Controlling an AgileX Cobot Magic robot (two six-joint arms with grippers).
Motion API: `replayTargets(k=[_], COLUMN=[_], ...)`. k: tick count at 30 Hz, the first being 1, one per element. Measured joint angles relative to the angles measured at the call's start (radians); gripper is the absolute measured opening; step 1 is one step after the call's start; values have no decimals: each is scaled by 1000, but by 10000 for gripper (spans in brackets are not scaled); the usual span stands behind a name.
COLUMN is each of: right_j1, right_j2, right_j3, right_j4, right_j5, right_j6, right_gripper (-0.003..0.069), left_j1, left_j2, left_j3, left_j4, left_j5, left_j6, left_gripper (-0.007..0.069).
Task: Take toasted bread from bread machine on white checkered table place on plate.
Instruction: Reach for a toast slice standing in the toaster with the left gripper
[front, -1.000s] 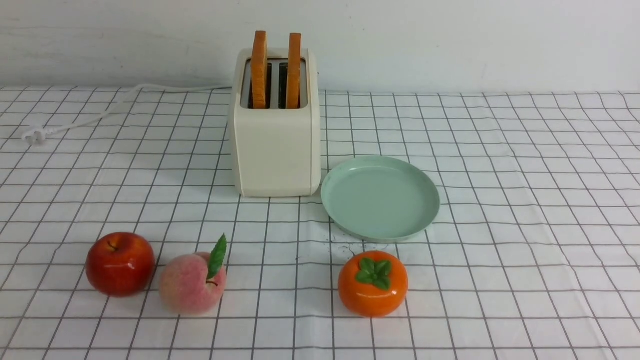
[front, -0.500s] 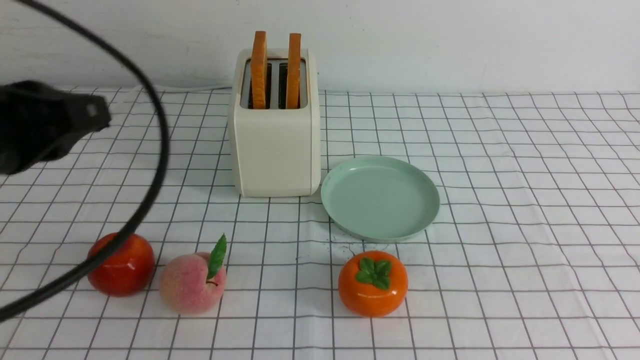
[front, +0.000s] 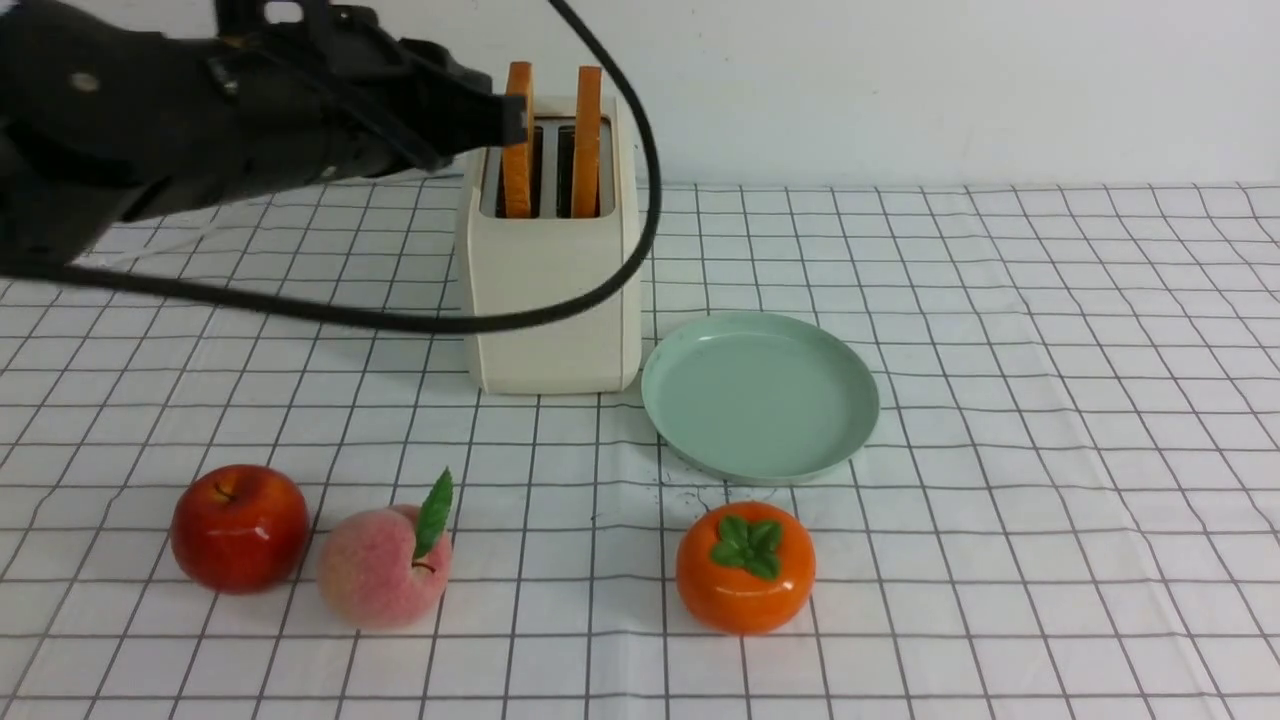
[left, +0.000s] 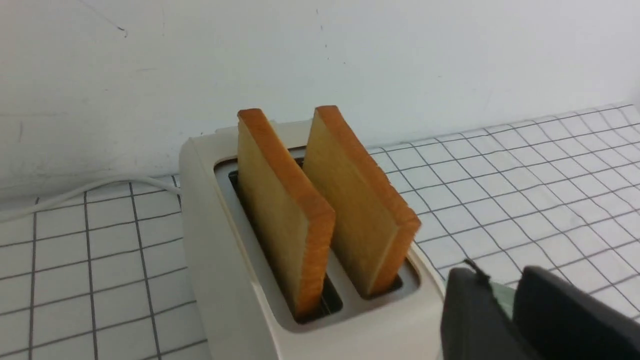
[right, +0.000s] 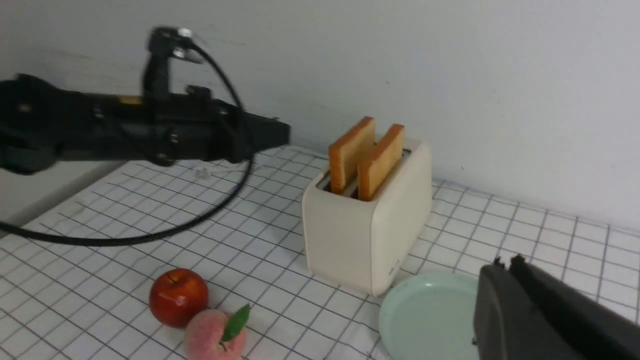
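Two slices of toasted bread stand upright in the cream bread machine (front: 550, 290) at the back of the white checkered table (front: 1000, 450): the left slice (front: 518, 140) and the right slice (front: 587, 140). The left wrist view shows both slices (left: 280, 215) (left: 360, 200) close up. The mint-green plate (front: 760, 395) lies bare just right of the toaster. My left gripper (front: 513, 112) hovers at slot height, its tip beside the left slice, jaws slightly apart and empty (left: 500, 282). My right gripper (right: 506, 262) is shut and empty above the plate's (right: 425, 315) near side; the front view does not show it.
A red apple (front: 240, 527), a peach (front: 385, 565) and an orange persimmon (front: 745, 567) sit along the front. My left arm's black cable (front: 450, 322) loops in front of the toaster. The toaster's white cord (left: 75, 192) trails away. A wall stands behind.
My left arm has come in from the left and swung up and right, from outside the view to the toaster's top. Toast, plate and fruit have not moved.
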Motion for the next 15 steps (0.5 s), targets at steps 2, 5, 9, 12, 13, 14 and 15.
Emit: replayTargets(k=[2,5,9,12,13,14,15], right_j1=[0,0,0,0,0,0,0], right_j2=[0,0,0,2,2,2,2], right_j3=[0,0,0,0,0,0,0], right_j4=[25,50,51,50,50,50,50], right_j5=[0,7,19,18,18,18,18], right_j6=[-15,-43,-53,-54,-54,-54,-54], right_gripper=[8,12,14,13,13,15,15], left_j1=[0,0,0,0,0,0,0], left_j2=[45,149,253,340,357,373,393], left_j3=[-35,-116,-198,-264,-275,-284,-294], left_j4=[0,0,0,0,0,0,0], left_j5=[-10,-60,-111,-132,-135,-140,-150], left_j6=[2,3,3,9,15,22,35], left_gripper=[242,391,474,456,440,419,377])
